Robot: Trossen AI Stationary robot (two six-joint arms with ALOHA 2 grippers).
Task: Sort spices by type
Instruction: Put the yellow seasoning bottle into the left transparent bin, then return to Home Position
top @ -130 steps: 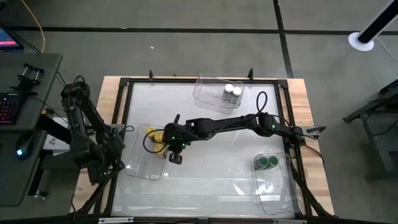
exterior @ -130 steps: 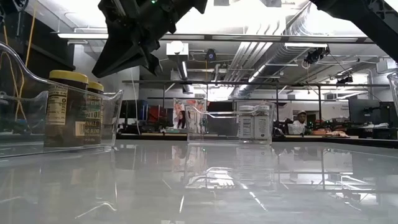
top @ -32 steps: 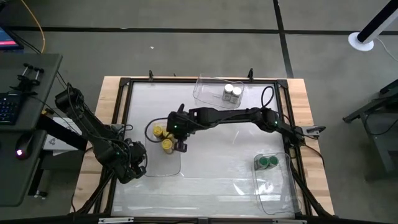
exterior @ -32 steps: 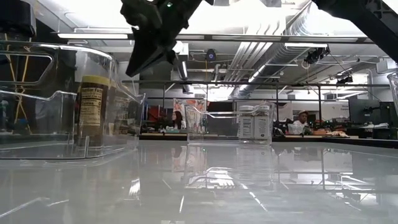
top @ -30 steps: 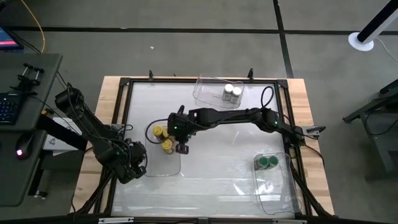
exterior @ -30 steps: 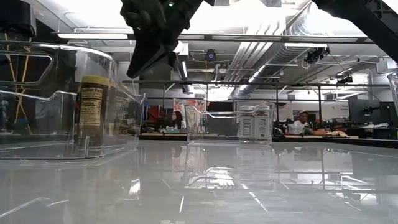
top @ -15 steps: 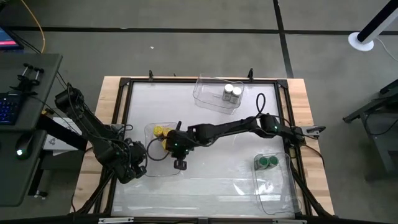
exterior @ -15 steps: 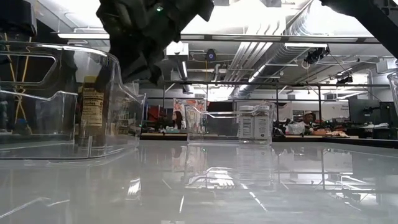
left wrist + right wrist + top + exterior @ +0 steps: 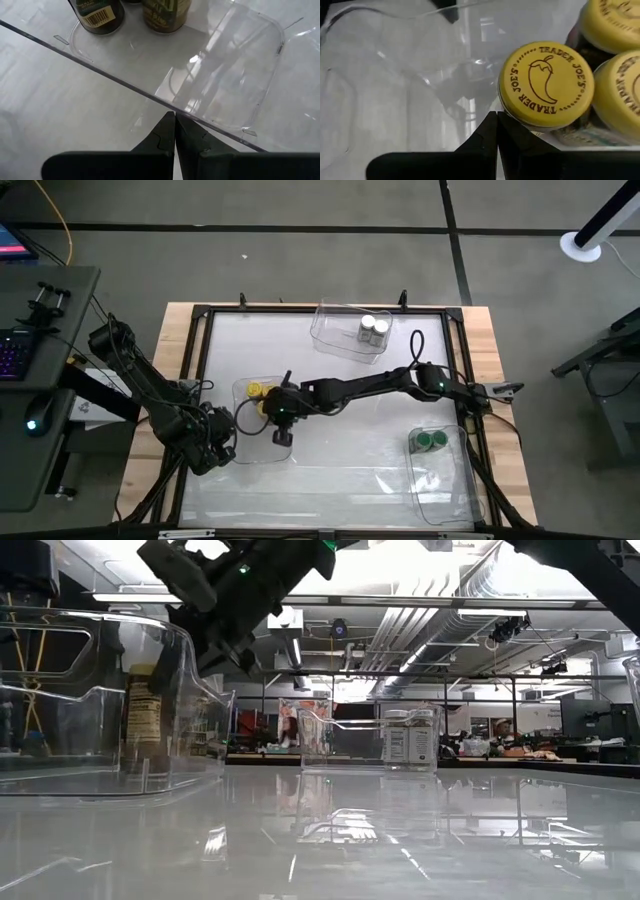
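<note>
A clear bin (image 9: 252, 448) on the table's left half holds three yellow-lidded spice jars (image 9: 546, 85), which stand upright on its floor. In the high view all three yellow lids (image 9: 256, 390) show, but the right arm covers part of one. My right gripper (image 9: 496, 117) is shut. It hangs over the bin's right part (image 9: 281, 436), beside the nearest yellow lid. My left gripper (image 9: 174, 117) is shut, with its tips at the rim of the bin's left wall (image 9: 125, 85). Two white-lidded jars (image 9: 373, 328) and two green-lidded jars (image 9: 430, 442) stand in other bins. My left gripper's shut tips stand at the outer side of the bin's left wall, just under its rim (image 9: 150, 97), and point mostly down. I cannot tell whether they touch it. My right gripper's shut tips point down beside a yellow lid's edge (image 9: 507, 107). I cannot tell whether they touch it.
A clear bin (image 9: 340, 330) with the white-lidded jars sits at the far edge. Another clear bin (image 9: 440, 480) with the green-lidded jars sits near the right edge. Black frame rails (image 9: 200, 350) border the white tabletop. The right arm (image 9: 380, 383) stretches across the middle.
My right gripper has moved toward the table's near edge and then a little to the left. It has also come lower over the yellow-lid bin and has stayed shut. The left arm, the bin and the jars moved to the right earlier, then kept still.
</note>
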